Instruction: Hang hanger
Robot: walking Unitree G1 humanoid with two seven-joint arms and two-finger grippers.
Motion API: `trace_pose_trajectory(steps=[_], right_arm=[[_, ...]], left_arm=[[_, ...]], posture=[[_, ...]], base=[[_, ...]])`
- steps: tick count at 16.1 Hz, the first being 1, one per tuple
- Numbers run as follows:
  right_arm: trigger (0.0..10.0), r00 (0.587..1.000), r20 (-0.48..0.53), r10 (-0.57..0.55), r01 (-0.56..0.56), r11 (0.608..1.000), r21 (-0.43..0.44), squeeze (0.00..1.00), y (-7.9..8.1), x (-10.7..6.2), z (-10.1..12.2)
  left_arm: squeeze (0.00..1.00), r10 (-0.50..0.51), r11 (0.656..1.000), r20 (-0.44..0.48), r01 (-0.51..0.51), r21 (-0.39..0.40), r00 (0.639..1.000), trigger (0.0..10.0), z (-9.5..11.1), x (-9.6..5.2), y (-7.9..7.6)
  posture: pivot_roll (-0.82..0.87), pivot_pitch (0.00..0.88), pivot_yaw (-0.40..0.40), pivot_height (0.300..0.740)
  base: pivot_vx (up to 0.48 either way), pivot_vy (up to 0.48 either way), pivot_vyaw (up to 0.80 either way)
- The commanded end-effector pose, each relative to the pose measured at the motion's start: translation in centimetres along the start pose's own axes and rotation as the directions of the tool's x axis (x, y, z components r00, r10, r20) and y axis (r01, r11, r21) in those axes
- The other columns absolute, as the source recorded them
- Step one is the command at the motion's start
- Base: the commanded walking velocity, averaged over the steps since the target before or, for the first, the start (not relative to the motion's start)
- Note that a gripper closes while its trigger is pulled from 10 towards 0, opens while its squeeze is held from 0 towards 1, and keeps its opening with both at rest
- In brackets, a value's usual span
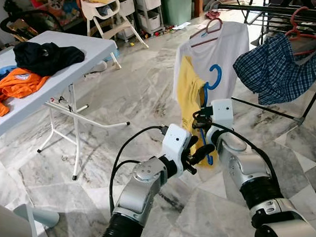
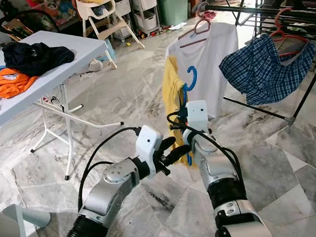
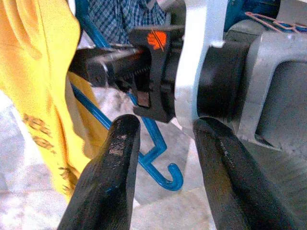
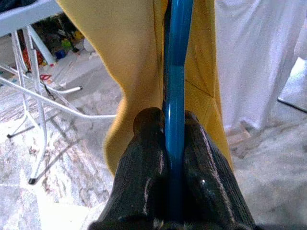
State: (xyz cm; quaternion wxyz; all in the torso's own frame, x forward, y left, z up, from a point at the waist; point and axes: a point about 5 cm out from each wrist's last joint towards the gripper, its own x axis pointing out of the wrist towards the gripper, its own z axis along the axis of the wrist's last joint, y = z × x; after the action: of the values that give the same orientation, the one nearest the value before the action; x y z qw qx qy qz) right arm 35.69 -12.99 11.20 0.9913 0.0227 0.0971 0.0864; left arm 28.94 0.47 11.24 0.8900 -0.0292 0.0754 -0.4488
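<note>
Two hands | right hand [image 4: 173,143] clamps blue hanger [image 4: 175,72] | left hand [image 3: 165,158] spread | marble floor [image 1: 135,98]

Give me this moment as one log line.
right gripper: shut on blue hanger | yellow shirt: on hanger | left gripper: open, alongside | drying rack: ahead

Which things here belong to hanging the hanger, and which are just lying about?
For the job:
blue hanger, gripped by right gripper
yellow shirt on it
drying rack
left gripper, open nearby

Lying about:
folding table
orange clothes
dark garment
high chair
</note>
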Motion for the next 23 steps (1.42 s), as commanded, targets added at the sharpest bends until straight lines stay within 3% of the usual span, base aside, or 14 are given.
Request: trace_pose_trajectory(steps=[1, 4, 8, 12, 17, 22, 23], right_arm=[[10.0, 0.995, 0.081, 0.061, -0.056, 0.997, -0.062, 0.0, 1.1, 0.1, 1.4], [10.0, 0.989, 0.073, 0.126, -0.117, 0.986, -0.12, 0.0, 0.6, -0.6, 0.4], [10.0, 0.984, 0.029, 0.175, -0.167, 0.971, -0.173, 0.0, -0.6, -1.6, -1.0], [10.0, 0.956, -0.023, 0.292, -0.287, 0.919, -0.269, 0.0, -0.9, -2.8, -2.0], [10.0, 0.889, -0.076, 0.452, -0.454, 0.844, -0.285, 0.0, -1.4, -4.5, -2.3], [10.0, 0.805, -0.143, 0.575, -0.59, 0.757, -0.28, 0.0, -1.2, -6.1, -2.6], [10.0, 0.754, -0.156, 0.638, -0.655, 0.712, -0.253, 0.0, -0.5, -6.9, -2.7]], left_arm=[[1.0, 0.03, 0.995, 0.06, -0.036, 0.095, 0.998, 10.0, 1.6, -0.5, 0.7], [1.0, 0.077, 0.953, 0.17, -0.122, 0.277, 0.982, 10.0, 4.7, -2.5, 3.4], [1.0, 0.203, 0.893, 0.176, -0.256, 0.369, 0.963, 10.0, 4.4, -5.6, 6.7], [1.0, 0.231, 0.837, 0.123, -0.261, 0.48, 0.965, 10.0, 2.7, -8.3, 8.0], [1.0, 0.204, 0.728, 0.017, -0.163, 0.666, 0.979, 10.0, 1.1, -9.9, 8.9], [1.0, 0.214, 0.679, -0.01, -0.141, 0.721, 0.977, 10.0, 0.7, -10.3, 9.8], [1.0, 0.251, 0.674, -0.012, -0.166, 0.72, 0.968, 10.0, 0.3, -10.1, 10.2]], posture=[[-0.1, 0.006, 0.154, 0.74], [-0.09, 0.007, 0.152, 0.74], [-0.1, 0.011, 0.149, 0.74], [-0.09, 0.01, 0.146, 0.74], [-0.1, 0.01, 0.146, 0.74], [-0.1, 0.009, 0.15, 0.74], [-0.1, 0.009, 0.153, 0.74]], base=[[0.0, 0.0, 0.0], [0.0, 0.0, 0.0], [0.0, 0.0, 0.0], [0.0, 0.0, 0.0], [0.0, 0.0, 0.0], [0.0, 0.0, 0.0], [0.0, 0.0, 0.0]])
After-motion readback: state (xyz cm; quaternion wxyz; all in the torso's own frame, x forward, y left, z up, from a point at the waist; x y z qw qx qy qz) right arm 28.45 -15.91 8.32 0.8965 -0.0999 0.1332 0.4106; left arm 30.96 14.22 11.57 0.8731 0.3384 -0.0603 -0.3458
